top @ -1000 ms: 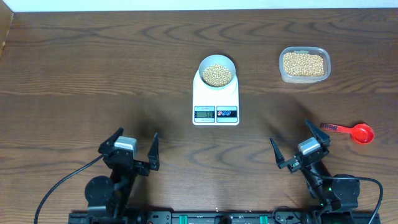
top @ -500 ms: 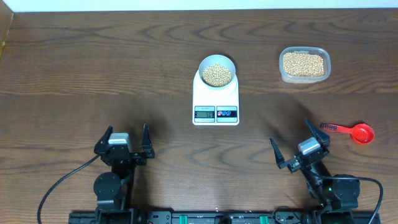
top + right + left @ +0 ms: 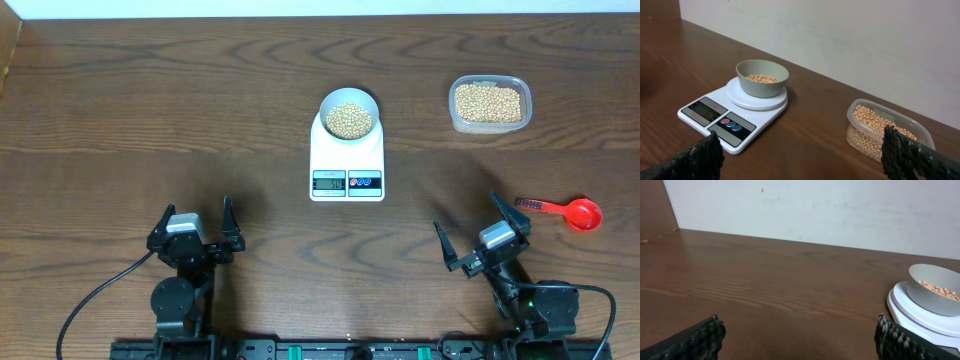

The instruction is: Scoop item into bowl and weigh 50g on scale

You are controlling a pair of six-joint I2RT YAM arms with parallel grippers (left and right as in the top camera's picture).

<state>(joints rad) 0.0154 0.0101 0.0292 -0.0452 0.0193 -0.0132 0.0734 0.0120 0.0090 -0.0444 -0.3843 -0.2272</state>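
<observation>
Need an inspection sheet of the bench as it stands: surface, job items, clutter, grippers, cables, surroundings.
Surface: dark wood table, no spills seen.
Job's things: bowl holding beans sits on the scale; display unreadable.
Clutter: clear tub of more beans far right; red scoop lying near the right gripper.
Grippers: left gripper open, empty; right open, empty.
Cables: black cable loops from the left arm base, another from the right.
Surroundings: pale wall behind the table.

Even, soft indoor light; faint shadows, sharp frames, no glare.
</observation>
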